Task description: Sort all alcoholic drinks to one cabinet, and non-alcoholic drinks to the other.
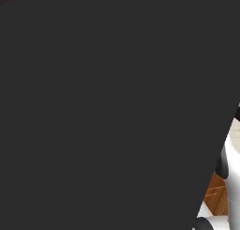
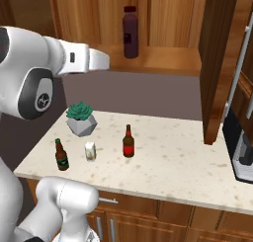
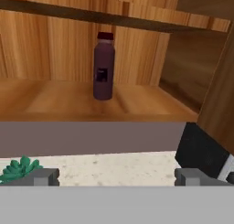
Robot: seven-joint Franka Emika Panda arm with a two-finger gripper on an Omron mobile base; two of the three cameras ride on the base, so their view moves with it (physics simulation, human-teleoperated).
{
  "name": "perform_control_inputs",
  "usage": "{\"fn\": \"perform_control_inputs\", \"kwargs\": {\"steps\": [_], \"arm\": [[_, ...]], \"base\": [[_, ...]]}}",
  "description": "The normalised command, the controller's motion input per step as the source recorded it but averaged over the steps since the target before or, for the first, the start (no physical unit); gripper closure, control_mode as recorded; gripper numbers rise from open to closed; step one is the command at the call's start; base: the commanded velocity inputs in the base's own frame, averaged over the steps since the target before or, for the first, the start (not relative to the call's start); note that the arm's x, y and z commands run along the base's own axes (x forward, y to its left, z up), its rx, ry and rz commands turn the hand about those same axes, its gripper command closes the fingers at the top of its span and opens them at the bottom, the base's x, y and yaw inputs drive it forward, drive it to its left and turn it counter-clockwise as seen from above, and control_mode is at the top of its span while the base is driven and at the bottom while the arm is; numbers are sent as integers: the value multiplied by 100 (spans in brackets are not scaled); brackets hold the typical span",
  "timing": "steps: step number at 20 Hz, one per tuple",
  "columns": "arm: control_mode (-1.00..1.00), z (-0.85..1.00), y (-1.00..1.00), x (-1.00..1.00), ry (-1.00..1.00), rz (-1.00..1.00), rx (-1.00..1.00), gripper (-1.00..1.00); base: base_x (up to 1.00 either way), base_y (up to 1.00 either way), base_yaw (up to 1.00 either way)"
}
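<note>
- Purple bottle (image 2: 130, 32) stood upright on the lower shelf (image 2: 163, 60) of the open wall cabinet, dark cap on, nothing touching it. Also in hand view (image 3: 103, 66), centred on the shelf.
- Hand (image 3: 116, 176) was empty, fingertips spread wide apart, pointed at the cabinet and well short of the bottle.
- On the bench (image 2: 173, 162): two brown beer bottles and a white carton.
- Beer bottle with red label (image 2: 128, 142) stood mid-bench, upright.
- Second beer bottle (image 2: 61, 155) stood near the bench's left front edge, upright.
- White carton (image 2: 90, 150) stood between the two beer bottles, apart from both.
- Potted succulent (image 2: 81, 118) sat behind the carton, towards the wall.
- Cabinet door (image 2: 217, 63) hung open on the right.
- Dark panel (image 1: 108, 107) covered most of the left base view.
</note>
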Motion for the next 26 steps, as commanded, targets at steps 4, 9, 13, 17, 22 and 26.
{"fn": "perform_control_inputs", "kwargs": {"steps": [4,9,13,17,22,26], "arm": [[-100,-24,19,-40,8,4,0,-100],[-100,-23,16,-40,8,4,0,-100],[-100,-27,10,-37,9,4,2,-100],[-100,-26,9,-27,11,4,2,-100],[-100,-22,10,-18,12,4,2,-100],[-100,-23,13,-14,13,4,2,-100]], "base": [[0,0,0],[0,0,0],[0,0,0],[0,0,0],[0,0,0],[0,0,0]]}}
